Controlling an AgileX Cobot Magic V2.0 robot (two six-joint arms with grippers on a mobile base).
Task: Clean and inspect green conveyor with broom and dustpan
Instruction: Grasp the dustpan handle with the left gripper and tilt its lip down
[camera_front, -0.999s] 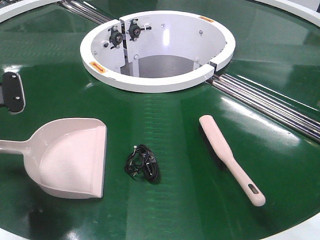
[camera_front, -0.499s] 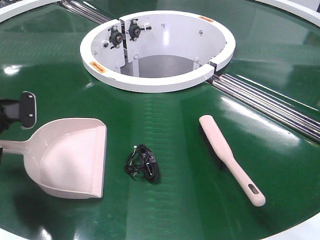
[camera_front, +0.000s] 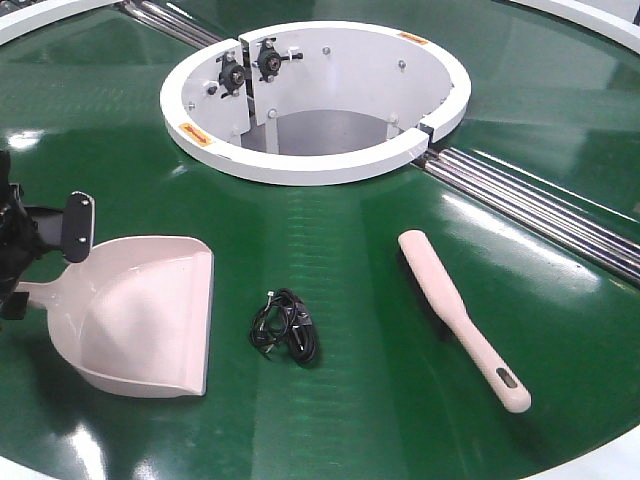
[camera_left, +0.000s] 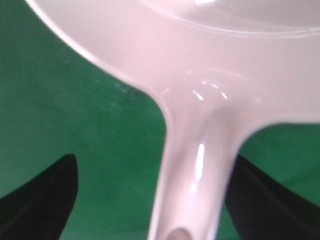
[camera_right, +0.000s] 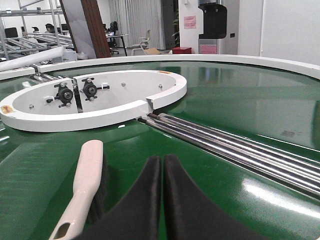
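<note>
The dustpan (camera_front: 140, 315) lies on the green conveyor (camera_front: 330, 240) at the left, mouth facing right, handle running off to the left. My left gripper (camera_front: 42, 262) is open over that handle. In the left wrist view the dustpan handle (camera_left: 195, 185) runs between the two dark fingers (camera_left: 42, 200), close to the right one, with a wide gap on the left. The broom (camera_front: 460, 315) lies flat at the right, slotted end toward the front. My right gripper (camera_right: 162, 172) is shut and empty, just right of the broom (camera_right: 82, 190); it does not show in the front view.
A tangled black cable (camera_front: 287, 325) lies between dustpan and broom. The white ring-shaped housing (camera_front: 300, 160) stands behind. Silver roller rods (camera_front: 540, 205) cross the belt at the right. The white outer rim (camera_front: 610, 455) shows at the front right.
My left gripper has come in from the left edge, moving right and nearer, and now straddles the dustpan handle. Dustpan, broom and cable have not moved.
</note>
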